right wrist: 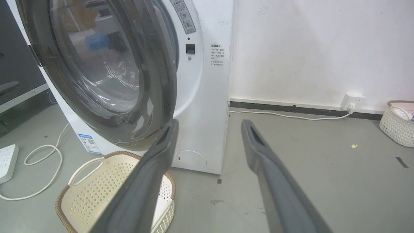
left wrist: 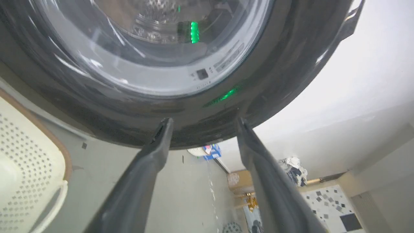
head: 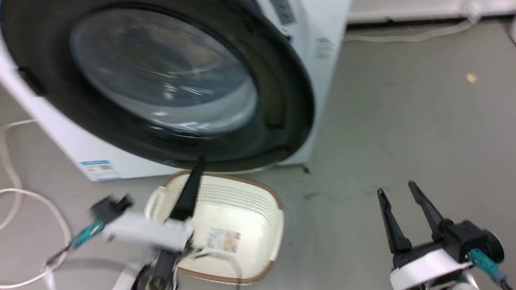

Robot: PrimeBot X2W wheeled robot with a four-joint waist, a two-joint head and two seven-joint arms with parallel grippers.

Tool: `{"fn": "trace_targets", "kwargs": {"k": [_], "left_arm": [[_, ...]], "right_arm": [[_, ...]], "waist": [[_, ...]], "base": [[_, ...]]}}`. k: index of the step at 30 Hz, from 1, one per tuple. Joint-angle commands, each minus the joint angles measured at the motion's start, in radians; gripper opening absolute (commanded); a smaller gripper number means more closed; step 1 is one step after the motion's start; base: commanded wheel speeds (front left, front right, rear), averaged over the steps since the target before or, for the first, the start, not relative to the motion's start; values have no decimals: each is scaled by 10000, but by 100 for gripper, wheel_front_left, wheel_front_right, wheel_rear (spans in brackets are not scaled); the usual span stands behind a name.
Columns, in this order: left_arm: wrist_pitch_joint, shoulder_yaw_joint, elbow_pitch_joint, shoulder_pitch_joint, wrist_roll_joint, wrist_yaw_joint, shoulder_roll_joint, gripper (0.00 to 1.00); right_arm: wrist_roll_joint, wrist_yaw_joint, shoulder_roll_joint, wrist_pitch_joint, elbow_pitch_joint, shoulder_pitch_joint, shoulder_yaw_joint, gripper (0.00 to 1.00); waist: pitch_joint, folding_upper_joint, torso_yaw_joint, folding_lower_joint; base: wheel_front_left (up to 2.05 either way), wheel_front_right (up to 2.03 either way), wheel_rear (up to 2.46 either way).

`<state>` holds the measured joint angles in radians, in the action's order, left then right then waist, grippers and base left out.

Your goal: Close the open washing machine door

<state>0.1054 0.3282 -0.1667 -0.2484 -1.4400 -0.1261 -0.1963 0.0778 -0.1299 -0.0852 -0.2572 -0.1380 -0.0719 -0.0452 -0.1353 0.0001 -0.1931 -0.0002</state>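
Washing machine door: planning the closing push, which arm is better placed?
Left. The left gripper sits open at the lower rim of the washing machine door; the right gripper is apart, over floor.

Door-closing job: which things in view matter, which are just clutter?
Job: round black-rimmed glass washing machine door; white front-loading washing machine; left gripper at the door's lower rim.
Lying about: cream perforated plastic basket; white floor cable; white power strip.

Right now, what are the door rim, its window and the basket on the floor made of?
The door rim looks like glossy black plastic: it mirrors light streaks. Its window is clear and bulging with sharp glints, likely glass. The basket seems matte cream moulded plastic, perforated in neat rows, with a brown trim.
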Motion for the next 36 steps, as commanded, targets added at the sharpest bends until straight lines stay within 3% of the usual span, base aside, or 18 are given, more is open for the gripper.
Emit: {"fn": "trace_targets", "kwargs": {"k": [1, 4, 8, 11, 15, 21, 27, 36], "left_arm": [[249, -11, 129, 208, 228, -44, -146, 100], [1283, -224, 505, 897, 1245, -45, -435, 100], [1549, -1161, 678, 1559, 3224, -40, -507, 100], [1558, -2311, 1111, 1979, 5550, 25, -118, 100], [1561, -3160, 1782, 2533, 8329, 88, 604, 100], [1562, -3084, 2076, 3082, 11445, 55, 913, 100], [1563, -2616, 1774, 3335, 13199, 123, 913, 100], [1563, -2359, 1534, 3412, 13813, 324, 1064, 100]], "right_arm": [[-41, -8, -45, -45, 31, 123, 9, 100], [162, -8, -12, -45, 45, 369, 59, 100], [234, -8, -41, -45, 108, 586, 78, 100], [196, -8, -34, -45, 182, 689, 146, 100], [127, -8, -3, -45, 234, 778, 171, 100], [59, -8, 41, -45, 216, 870, 96, 100], [49, -8, 113, -45, 159, 894, 45, 100], [180, -8, 136, -45, 300, 776, -145, 100]], "waist": [[699, -1, 757, 2], [1042, -1, 1305, 2], [1340, -1, 1837, 2], [1431, -1, 2075, 2], [1436, -1, 2204, 2], [1307, -1, 2219, 2], [1183, -1, 2168, 2], [1032, -1, 2233, 2]], "base": [[0, 0, 0], [0, 0, 0], [0, 0, 0], [0, 0, 0], [0, 0, 0], [0, 0, 0], [0, 0, 0], [0, 0, 0]]}}
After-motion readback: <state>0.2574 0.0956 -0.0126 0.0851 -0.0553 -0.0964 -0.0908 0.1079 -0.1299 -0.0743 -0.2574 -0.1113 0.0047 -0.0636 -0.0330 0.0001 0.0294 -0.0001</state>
